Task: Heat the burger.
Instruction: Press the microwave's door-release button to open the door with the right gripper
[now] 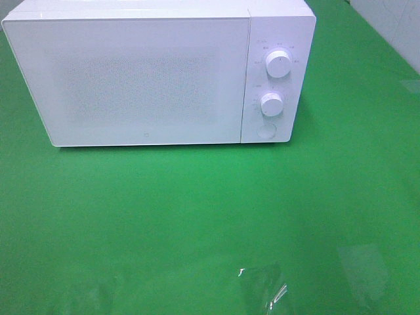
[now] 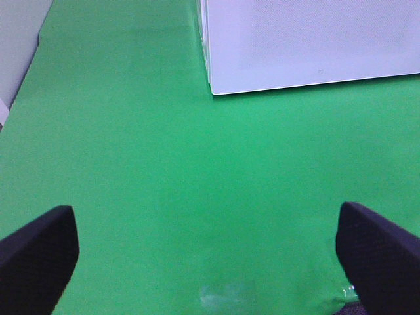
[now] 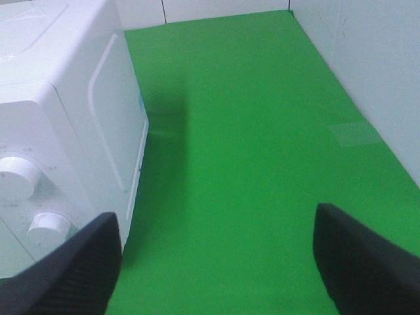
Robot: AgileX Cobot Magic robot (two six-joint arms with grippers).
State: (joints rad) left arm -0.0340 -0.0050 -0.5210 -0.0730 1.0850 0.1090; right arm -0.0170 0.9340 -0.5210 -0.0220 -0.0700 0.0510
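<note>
**A:** Nearest first: how do the jaws stand?

**B:** The left gripper (image 2: 209, 256) is spread wide. Its two dark fingers (image 2: 39, 259) sit at opposite edges of its wrist view, with only the green table (image 2: 164, 170) between them. It holds nothing and touches nothing.

**A:** And the other?

**B:** The right gripper (image 3: 216, 262) is much the same, with its jaws well apart and bare green between them. It grips nothing, and the microwave (image 3: 59, 131) is off to its left.

**A:** Anything lying on the near table?

**B:** There is a crinkled scrap of clear film (image 1: 266, 289) at the near edge, right of the middle. A flat clear patch (image 1: 364, 262) lies further right.

**A:** Then the far side?

**B:** The white microwave stands there with its door (image 1: 131, 79) shut across the left and middle of its front. On the right-hand panel are two round knobs, upper (image 1: 278, 64) and lower (image 1: 271, 104), with a round button (image 1: 266, 130) beneath them.

**A:** Where is the burger?

**B:** Cannot tell — it shows in no view. The door is pale and clouded, so what the microwave holds stays hidden.
</note>
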